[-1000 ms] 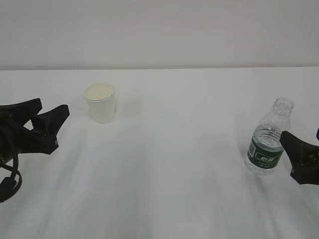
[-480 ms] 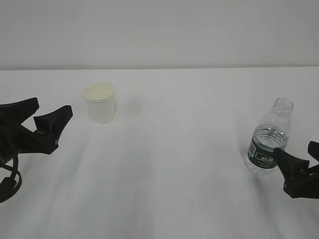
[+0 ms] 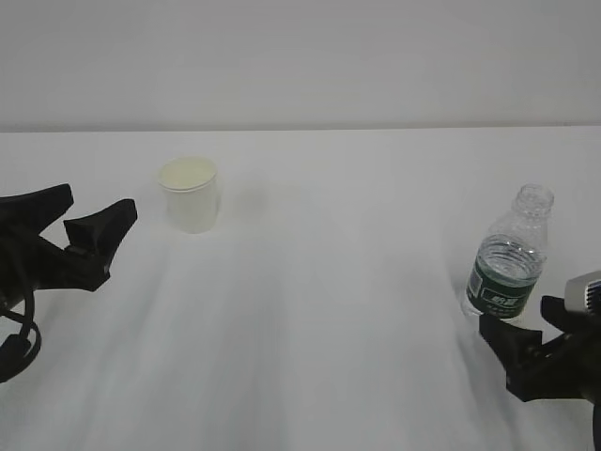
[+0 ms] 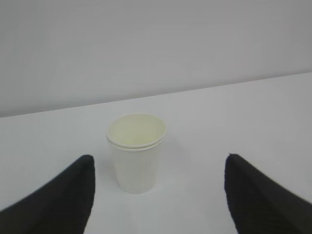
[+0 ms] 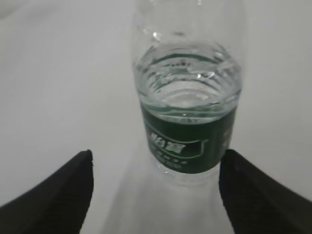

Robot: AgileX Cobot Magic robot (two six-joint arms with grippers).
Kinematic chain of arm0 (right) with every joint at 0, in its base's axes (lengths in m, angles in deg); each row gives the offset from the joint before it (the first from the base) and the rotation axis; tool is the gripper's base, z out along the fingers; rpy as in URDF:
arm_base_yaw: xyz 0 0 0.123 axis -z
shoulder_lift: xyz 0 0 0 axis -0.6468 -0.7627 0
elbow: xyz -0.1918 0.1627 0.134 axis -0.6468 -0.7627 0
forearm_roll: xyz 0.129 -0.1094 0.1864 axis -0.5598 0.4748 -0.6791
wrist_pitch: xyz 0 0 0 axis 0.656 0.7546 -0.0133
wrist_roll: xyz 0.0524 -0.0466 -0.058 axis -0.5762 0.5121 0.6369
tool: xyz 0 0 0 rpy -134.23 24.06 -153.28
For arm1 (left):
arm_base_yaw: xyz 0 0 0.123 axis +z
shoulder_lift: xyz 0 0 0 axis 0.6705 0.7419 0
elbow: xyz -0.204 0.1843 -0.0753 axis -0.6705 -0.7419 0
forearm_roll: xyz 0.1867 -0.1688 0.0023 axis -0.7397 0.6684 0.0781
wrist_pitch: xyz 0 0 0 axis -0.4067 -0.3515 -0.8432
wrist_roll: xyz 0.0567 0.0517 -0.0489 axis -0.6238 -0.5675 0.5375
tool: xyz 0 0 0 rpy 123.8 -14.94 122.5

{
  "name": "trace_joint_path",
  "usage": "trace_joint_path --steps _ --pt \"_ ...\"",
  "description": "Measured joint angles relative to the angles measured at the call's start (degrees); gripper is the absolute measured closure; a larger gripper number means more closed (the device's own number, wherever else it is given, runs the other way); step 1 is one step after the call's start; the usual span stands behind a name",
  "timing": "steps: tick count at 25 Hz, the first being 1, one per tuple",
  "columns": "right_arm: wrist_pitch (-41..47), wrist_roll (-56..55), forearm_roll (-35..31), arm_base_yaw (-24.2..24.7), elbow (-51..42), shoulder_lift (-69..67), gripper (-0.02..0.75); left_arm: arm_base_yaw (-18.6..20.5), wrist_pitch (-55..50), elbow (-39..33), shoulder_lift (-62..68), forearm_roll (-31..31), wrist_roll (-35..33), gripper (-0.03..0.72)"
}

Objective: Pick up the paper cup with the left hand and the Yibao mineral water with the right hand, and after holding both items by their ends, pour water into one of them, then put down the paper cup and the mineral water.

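We are observing the left end effector (image 3: pixel 94 212) with its jaws standing wide apart and holding nothing; in the left wrist view the paper cup (image 4: pixel 136 151) is sitting centred in the gap between them but further off, not yet between the fingertips (image 4: pixel 78 185). The right end effector (image 3: pixel 526 343) is likewise spread apart and empty, low at the near right of the bench (image 3: pixel 329 310). In the right wrist view the Yibao mineral water (image 5: pixel 187 97) is standing upright just ahead, its green label band at about jaw height.

We are judging the step in hand to be the approach before both grasps. For the cup, we are recommending a straight advance along the present line and a gentle closure on the lower wall, since thin paper is likely to crush. For the bottle, we are advising a grip at the lower body, below or on the label. It is uncapped and partly full, so any knock from a jaw could tip it and spill water.

Looking outward, we are finding no other objects on the white bench. Cup and bottle are standing well apart, so the arms are not crowding each other. Nothing is standing between either end effector and its target. The pale wall behind is offering no obstruction.
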Motion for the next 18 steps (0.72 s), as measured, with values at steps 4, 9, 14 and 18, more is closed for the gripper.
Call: trace_joint_path --steps 4,9,14,18 --pt "0.0 -0.6 1.29 0.0 0.67 -2.03 0.06 0.0 0.0 0.0 0.0 0.0 0.0 0.087" --pt "0.0 -0.6 0.51 0.0 0.67 -2.18 0.048 0.0 0.0 0.0 0.0 0.0 0.0 0.094" --pt "0.0 -0.6 -1.12 0.0 0.83 -2.18 0.047 0.0 0.0 0.0 0.0 0.0 0.0 0.095" --pt "0.0 -0.6 -2.07 0.0 2.16 -2.18 0.047 0.0 0.0 0.0 0.0 0.0 0.0 0.095"
